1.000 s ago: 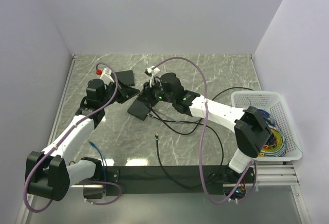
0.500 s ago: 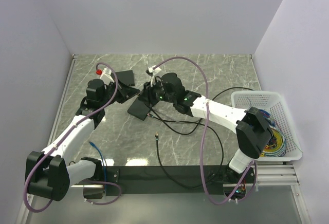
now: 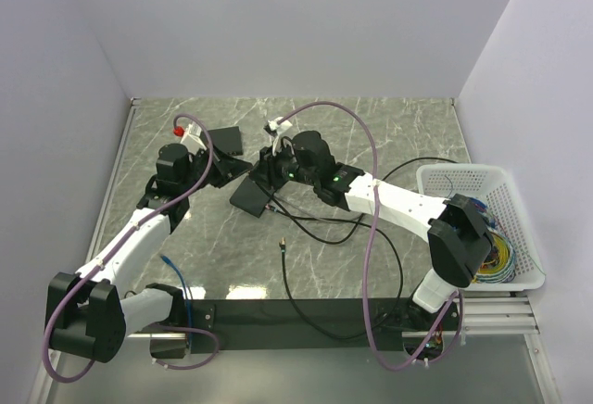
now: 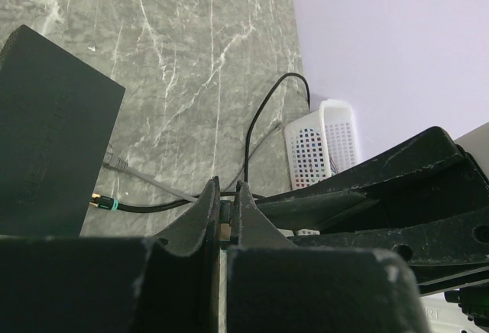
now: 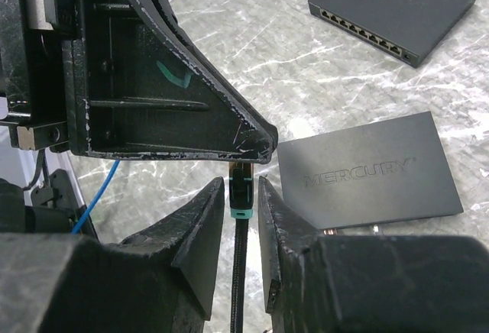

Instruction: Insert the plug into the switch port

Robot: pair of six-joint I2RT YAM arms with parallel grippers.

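The plug (image 5: 241, 174), a pale gold tip with a teal ring on a braided black cable, is pinched in my left gripper (image 4: 227, 188), which is shut on it well above the table. My right gripper (image 5: 241, 183) straddles the same cable just behind the plug, its jaws open with a gap on each side. The switch (image 3: 252, 197), a flat black box, lies right beside both grippers; it shows again as the switch (image 5: 370, 172) in the right wrist view and as the switch (image 4: 46, 142) in the left wrist view. From above the plug is hidden between my left gripper (image 3: 235, 169) and my right gripper (image 3: 262, 174).
A second black switch (image 3: 225, 138) lies farther back. Another gold-tipped black cable end (image 4: 101, 202) and a grey plug (image 4: 113, 160) sit at the near switch's edge. A loose cable end (image 3: 280, 245) and a blue cable (image 3: 176, 270) lie nearer me. A white basket (image 3: 473, 182) of wires stands right.
My right gripper's jaws have opened off the cable, and that arm has shifted slightly. The left gripper stays shut on the plug in the same place.
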